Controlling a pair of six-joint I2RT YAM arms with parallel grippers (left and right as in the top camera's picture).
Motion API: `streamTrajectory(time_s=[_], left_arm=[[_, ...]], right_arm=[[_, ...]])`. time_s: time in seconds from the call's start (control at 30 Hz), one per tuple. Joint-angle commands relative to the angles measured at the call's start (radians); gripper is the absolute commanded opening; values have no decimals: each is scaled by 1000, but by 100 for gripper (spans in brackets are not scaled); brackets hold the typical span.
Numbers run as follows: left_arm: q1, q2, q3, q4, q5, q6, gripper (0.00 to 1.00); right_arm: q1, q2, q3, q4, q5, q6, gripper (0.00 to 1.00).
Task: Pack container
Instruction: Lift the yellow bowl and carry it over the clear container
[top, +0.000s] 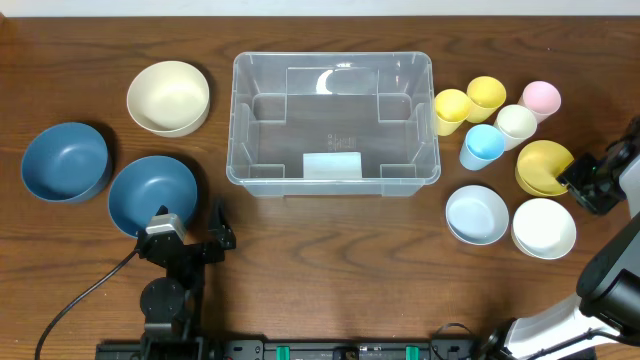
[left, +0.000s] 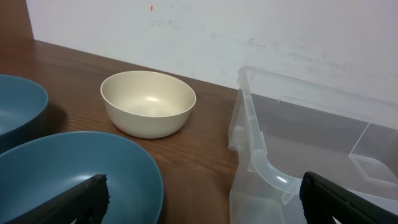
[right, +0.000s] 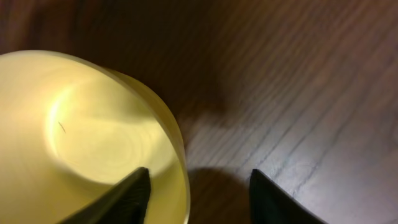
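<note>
The container (top: 333, 125) stands upright mid-table, long side toward the robot, with its whitish label (top: 332, 165) low on the near wall. To its left lie a cream bowl (top: 168, 97) by its far corner, one blue bowl (top: 65, 161) well out to the left, and a second blue bowl (top: 152, 193) nearer the robot. The left tool (left: 202, 199) is held level, well above the near edge of that second bowl with its fingers spread wide. In its wrist view one fingertip (left: 93, 190) shows over the bowl's rim and the other sits by the container's near-left corner; it pinches nothing. To the container's right is a cluster of cups: two yellow cups (top: 452, 110), a pink cup (top: 541, 99), a cream cup (top: 516, 124) and a blue cup (top: 483, 145). Closer to the robot are a yellow bowl (top: 543, 167), a pale blue bowl (top: 477, 214) and a white bowl (top: 544, 228). The right tool (right: 199, 193) is at the yellow bowl's right rim, its fingers spread and straddling it. One finger (right: 134, 193) is over the inside and the other is over the table (right: 298, 93) outside. Whether either finger touches the rim cannot be told.
</note>
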Motion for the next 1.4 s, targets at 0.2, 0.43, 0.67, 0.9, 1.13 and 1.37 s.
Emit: streamTrajectory(time_s=[0.2,0.43,0.67,0.9,1.13,1.37], left_arm=[[4,-6,-28,-26,-2,-9,98],[4,-6,-28,-26,-2,-9,98],[4,-6,-28,-26,-2,-9,98],[4,-6,-28,-26,-2,-9,98],[4,-6,-28,-26,-2,-9,98],[4,-6,-28,-26,-2,-9,98]], right_arm=[[-6,5,3,10,55,5,26],[-6,5,-24,29,56,12,27],[-6,5,-92,97,55,16,22],[-6,5,-100,100,56,50,1],[-7,-1,-89,81,51,99,1],[-19,-62,18,-51,18,145,1]])
